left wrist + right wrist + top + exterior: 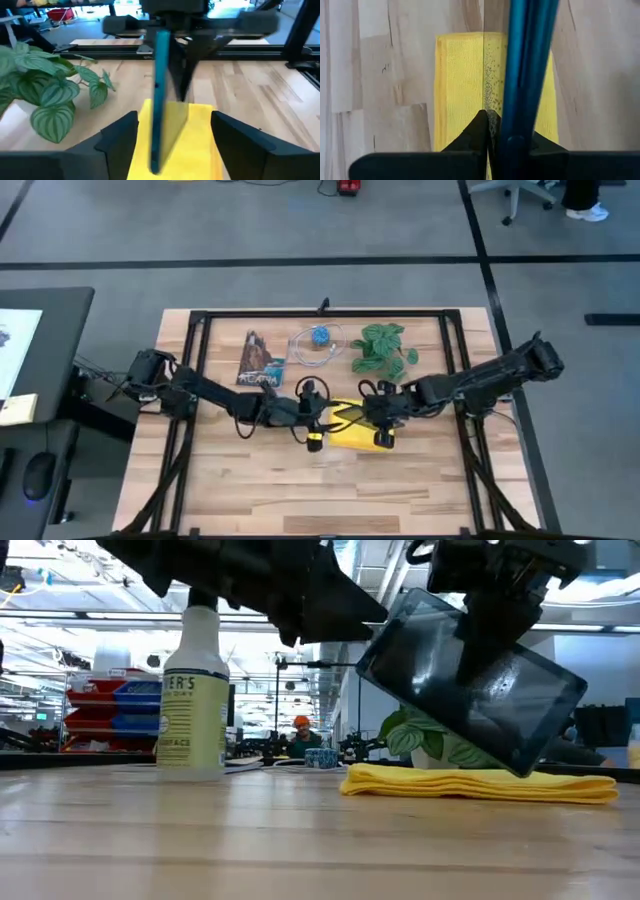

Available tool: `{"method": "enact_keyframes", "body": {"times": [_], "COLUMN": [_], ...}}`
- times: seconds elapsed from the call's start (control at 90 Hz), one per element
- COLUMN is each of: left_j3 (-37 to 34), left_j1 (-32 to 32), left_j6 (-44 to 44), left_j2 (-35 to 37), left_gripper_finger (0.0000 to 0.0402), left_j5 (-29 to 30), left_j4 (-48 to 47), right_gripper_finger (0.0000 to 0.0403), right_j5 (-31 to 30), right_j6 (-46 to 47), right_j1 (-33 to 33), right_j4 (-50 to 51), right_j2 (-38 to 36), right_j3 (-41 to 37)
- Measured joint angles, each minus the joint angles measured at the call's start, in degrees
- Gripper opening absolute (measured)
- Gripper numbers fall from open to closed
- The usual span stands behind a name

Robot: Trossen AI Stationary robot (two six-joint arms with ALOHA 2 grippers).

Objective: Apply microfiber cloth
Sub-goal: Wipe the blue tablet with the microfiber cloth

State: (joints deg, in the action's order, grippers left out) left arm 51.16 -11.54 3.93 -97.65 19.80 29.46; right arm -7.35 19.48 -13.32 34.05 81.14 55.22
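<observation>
Microfiber cloth [352,436]: bright yellow, folded roughly rectangular, lying flat on the desk [250,490] near centre, slightly right of mid-line; also seen in low view [480,783], left wrist view [175,135] and right wrist view [465,90].

Tablet [470,680]: dark glass front w/ teal back, held tilted in the air directly above the cloth; in low view its lower corner sits just above or at the cloth surface, contact can't be told. Seen edge-on in the wrist views [161,100] [522,75], glass face speckled w/ fine droplets.

Right gripper [385,412]: reaches in from the right, fingers [470,137] clamped on the tablet's edge, over the cloth's right part.

Left gripper [312,420]: comes in from the left, at the cloth's left edge, facing the tablet; fingers [117,137] apart, one each side of the cloth in its wrist view, holding nothing.

Other items: spray bottle [195,690], which stands upright at left in low view; small blue object in a clear ring [319,338], far side of desk; potted plant w/ striped green leaves [380,348] just beyond the cloth. Black frame rails [320,313] border the desk.
</observation>
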Motion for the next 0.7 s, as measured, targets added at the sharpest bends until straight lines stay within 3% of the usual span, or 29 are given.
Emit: {"method": "enact_keyframes", "body": {"times": [0.122, 0.233, 0.422, 0.589, 0.7], "left_j3": [0.0, 0.0, 0.0, 0.0, 0.0], "left_j1": [0.4, 0.1, -1.8, -4.9, -6.0], "left_j6": [0.7, 1.1, 8.0, 15.0, 20.4], "left_j2": [0.0, 0.0, 0.1, 0.1, 0.1], "left_gripper_finger": [0.0242, 0.0243, 0.0242, 0.0236, 0.0233], "left_j5": [-1.9, -1.2, 3.5, 12.6, 15.5], "left_j4": [0.7, -5.5, -18.1, -29.6, -38.3], "right_gripper_finger": [0.0020, 0.0020, 0.0020, 0.0020, 0.0020], "right_j5": [0.0, 0.0, 0.0, 0.0, 0.0], "right_j6": [-0.8, -1.0, -1.1, -1.1, -1.1], "right_j1": [0.0, 0.0, 0.0, 0.0, -0.1], "right_j4": [0.0, 0.0, -0.1, -0.2, -0.2], "right_j2": [0.0, 0.0, 0.0, 0.0, 0.0], "right_j3": [0.0, 0.0, 0.0, 0.0, 0.0]}}
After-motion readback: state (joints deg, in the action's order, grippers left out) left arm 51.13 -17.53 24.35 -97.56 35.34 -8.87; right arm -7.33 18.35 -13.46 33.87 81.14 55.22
